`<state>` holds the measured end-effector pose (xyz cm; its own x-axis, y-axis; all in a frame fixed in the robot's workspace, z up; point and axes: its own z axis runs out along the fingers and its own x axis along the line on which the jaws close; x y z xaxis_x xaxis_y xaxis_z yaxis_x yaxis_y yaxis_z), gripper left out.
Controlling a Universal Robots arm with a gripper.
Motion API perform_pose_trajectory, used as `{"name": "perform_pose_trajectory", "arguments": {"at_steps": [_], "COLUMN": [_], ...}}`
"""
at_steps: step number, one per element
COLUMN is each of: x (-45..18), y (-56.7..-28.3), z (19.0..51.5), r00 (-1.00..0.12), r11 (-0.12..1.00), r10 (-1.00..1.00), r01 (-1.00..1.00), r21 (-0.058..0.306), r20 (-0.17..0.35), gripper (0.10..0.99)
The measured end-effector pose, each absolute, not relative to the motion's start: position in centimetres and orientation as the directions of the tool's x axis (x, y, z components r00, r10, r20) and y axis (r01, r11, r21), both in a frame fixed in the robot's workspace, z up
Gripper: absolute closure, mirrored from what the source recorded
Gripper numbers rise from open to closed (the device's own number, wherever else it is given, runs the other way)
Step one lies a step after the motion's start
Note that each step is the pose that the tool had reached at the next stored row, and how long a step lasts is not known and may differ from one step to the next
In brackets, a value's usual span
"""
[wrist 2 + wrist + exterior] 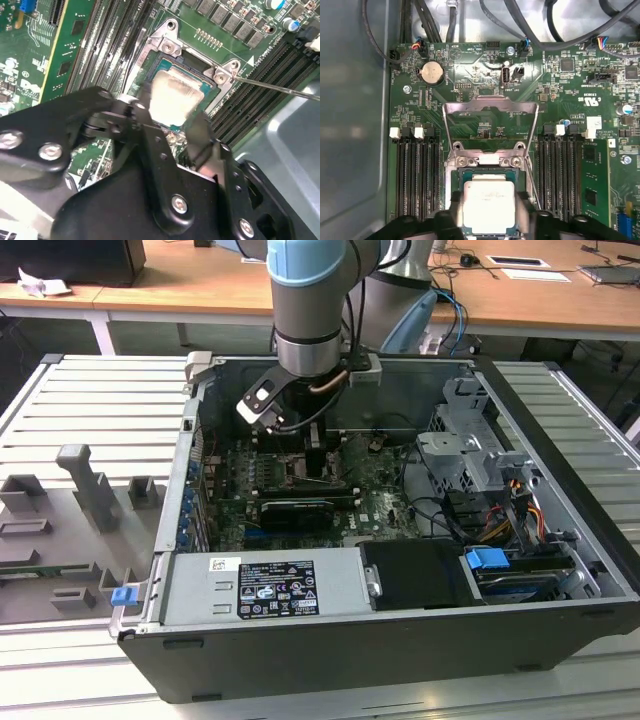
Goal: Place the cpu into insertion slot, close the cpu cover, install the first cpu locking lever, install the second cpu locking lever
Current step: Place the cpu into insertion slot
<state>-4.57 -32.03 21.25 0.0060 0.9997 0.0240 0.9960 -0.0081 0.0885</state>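
Arm is down inside the open case (350,665), with the gripper (318,465) over the socket on the board (380,485).

The cpu (489,207) is in the socket (487,174). It lies flat, metal top up, and the socket's border shows around it in both wrist views. Same chip in the second wrist view (175,97).

Gripper (489,216) straddles the cpu. The black fingers (456,212) are one beside each of two opposite edges. Second wrist view agrees: gripper (172,117), one finger (145,107) beside the chip's edge, the other by the opposite side. It reads as lined up on the cpu's sides. I can't tell whether it squeezes, or how hard.

The cpu cover (490,105) is open. It's swung back off the socket on its hinge, and the board shows through its middle opening. It's not touching the cpu.

One thin wire lever (275,87) starts at a socket corner and sticks out over the memory slots (260,65), not latched.

Memory slots (415,180) flank the socket on both sides. A coin battery (432,73) sits beyond the cover, well apart from the socket.
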Motion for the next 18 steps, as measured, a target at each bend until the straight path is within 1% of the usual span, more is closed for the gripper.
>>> {"name": "perform_pose_trajectory", "arguments": {"at_steps": [3, 4, 5, 6, 8, 18], "x": [-4.57, -4.57, -4.57, -4.57, -4.57, -4.57], "y": [-32.03, -32.03, -32.03, -32.03, -32.03, -32.03], "z": [21.42, 21.46, 21.48, 21.54, 21.58, 21.84], "r00": [0.006, 0.006, 0.006, 0.006, 0.006, 0.006], "r11": [-0.008, -0.008, -0.008, -0.008, -0.008, -0.008], "r10": [1.000, 1.000, 1.000, 1.000, 1.000, 1.000], "r01": [0.996, 0.996, 0.996, 0.996, 0.996, 0.996], "r21": [0.089, 0.089, 0.089, 0.089, 0.089, 0.089], "r20": [0.024, 0.024, 0.024, 0.024, 0.024, 0.024], "gripper": [0.686, 0.808, 0.871, 0.871, 0.980, 0.980]}}
